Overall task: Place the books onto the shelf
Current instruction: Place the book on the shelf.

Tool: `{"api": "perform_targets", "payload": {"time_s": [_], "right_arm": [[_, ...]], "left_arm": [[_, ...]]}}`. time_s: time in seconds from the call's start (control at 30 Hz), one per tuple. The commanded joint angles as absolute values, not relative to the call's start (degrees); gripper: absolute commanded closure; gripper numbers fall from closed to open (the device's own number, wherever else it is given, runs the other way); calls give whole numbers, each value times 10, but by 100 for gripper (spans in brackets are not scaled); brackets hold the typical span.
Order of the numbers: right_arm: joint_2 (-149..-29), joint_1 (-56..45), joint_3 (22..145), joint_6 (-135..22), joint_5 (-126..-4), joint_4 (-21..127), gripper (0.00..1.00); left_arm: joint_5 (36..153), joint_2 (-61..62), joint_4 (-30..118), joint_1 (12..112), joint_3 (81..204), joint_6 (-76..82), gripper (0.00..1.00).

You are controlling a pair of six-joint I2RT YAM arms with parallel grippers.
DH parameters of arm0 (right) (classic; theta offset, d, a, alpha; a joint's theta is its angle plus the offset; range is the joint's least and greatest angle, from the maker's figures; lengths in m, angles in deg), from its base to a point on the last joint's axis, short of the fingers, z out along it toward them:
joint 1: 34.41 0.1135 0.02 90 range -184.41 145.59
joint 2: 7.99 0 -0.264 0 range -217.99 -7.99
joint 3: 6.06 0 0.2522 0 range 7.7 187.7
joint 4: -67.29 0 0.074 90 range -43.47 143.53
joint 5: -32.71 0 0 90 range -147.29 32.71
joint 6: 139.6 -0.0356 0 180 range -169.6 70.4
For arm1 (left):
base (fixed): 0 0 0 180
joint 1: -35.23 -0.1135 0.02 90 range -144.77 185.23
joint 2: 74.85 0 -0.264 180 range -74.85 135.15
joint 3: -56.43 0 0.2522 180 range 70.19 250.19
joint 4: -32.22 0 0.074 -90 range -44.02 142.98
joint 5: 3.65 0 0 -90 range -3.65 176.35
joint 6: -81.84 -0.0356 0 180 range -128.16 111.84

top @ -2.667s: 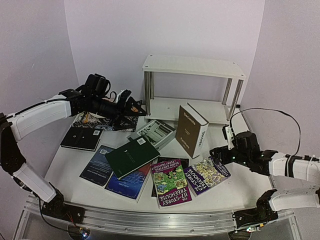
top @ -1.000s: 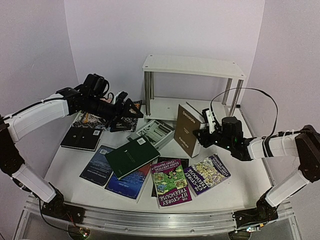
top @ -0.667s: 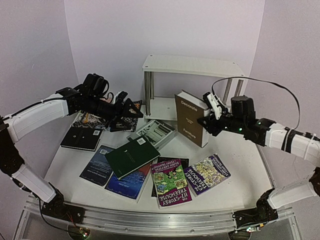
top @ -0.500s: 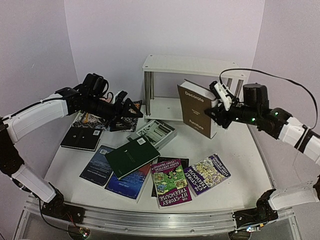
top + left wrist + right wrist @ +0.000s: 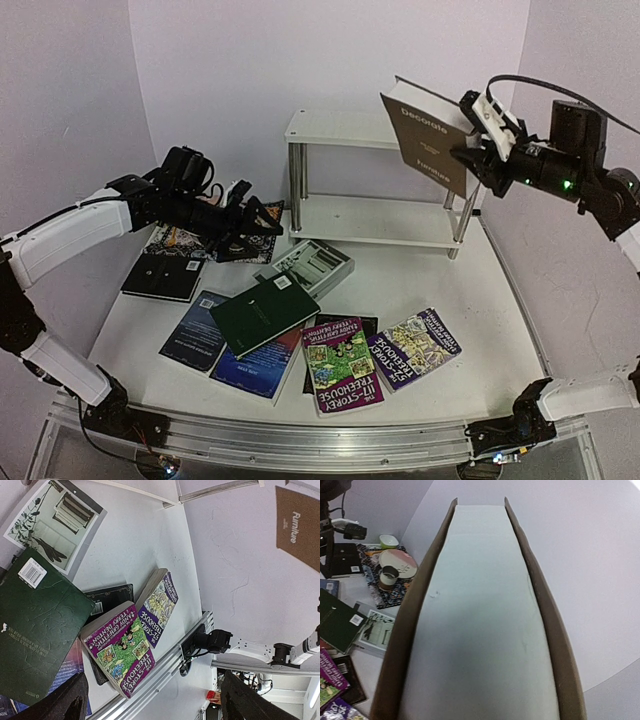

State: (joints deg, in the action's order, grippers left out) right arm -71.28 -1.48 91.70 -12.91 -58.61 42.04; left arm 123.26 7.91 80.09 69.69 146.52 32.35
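Up by the shelf (image 5: 340,128), right fingers (image 5: 497,115) gripping brown "Decorate" book (image 5: 425,140); left fingers (image 5: 67,705) wide

The Decorate book (image 5: 428,145) has a matt brown cover, and its page block (image 5: 480,620) is smooth, pale paper. The shelf (image 5: 385,135) has matt white boards on shiny chrome tube legs (image 5: 296,185). The dark green book (image 5: 35,630) has a grained, leathery-looking cover. The purple paperbacks (image 5: 122,652) look glossy, their printed covers catching light. The table (image 5: 480,295) is smooth and matt white.

"Furniture" on brown bk (image 5: 298,517)
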Motion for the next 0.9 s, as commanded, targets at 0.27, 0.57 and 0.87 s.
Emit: {"api": "perform_targets", "payload": {"time_s": [0.27,0.57,0.87], "right_arm": [[-822,-12,1094,72,-442,447,80],[-964,-12,1196,165,-301,476,82],[-1123,-26,1332,221,-200,484,79]], "left_arm": [[1226,49,794,699,1463,320,8],[1238,69,794,699,1483,319,8],[1250,94,794,699,1507,313,8]]}}
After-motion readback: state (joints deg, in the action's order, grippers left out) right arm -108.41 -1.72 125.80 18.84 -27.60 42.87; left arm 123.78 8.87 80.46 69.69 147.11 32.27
